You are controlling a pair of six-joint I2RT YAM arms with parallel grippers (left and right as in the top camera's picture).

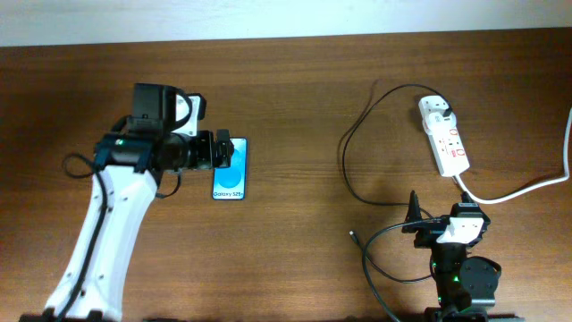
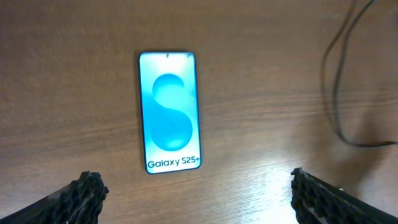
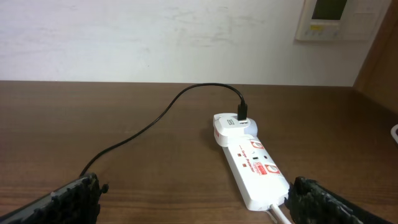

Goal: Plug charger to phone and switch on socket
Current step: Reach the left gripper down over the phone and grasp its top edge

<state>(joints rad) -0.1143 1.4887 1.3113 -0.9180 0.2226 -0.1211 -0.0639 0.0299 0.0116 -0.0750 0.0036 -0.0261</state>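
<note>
Brown worktop (image 1: 286,107): left gripper (image 2: 199,186) is hovering, released, above the phone (image 2: 169,112).
Right gripper (image 3: 193,194) is idling, released; pinching the phone's long edges squarely looks wisest.

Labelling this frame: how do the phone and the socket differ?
The phone is dark-edged with a blue screen; the socket is white with red switches. The phone has nothing plugged in; the socket holds the charger plug at its far end. The phone lies square to the table edge; the socket lies angled. Both lie flat on the table.
</note>
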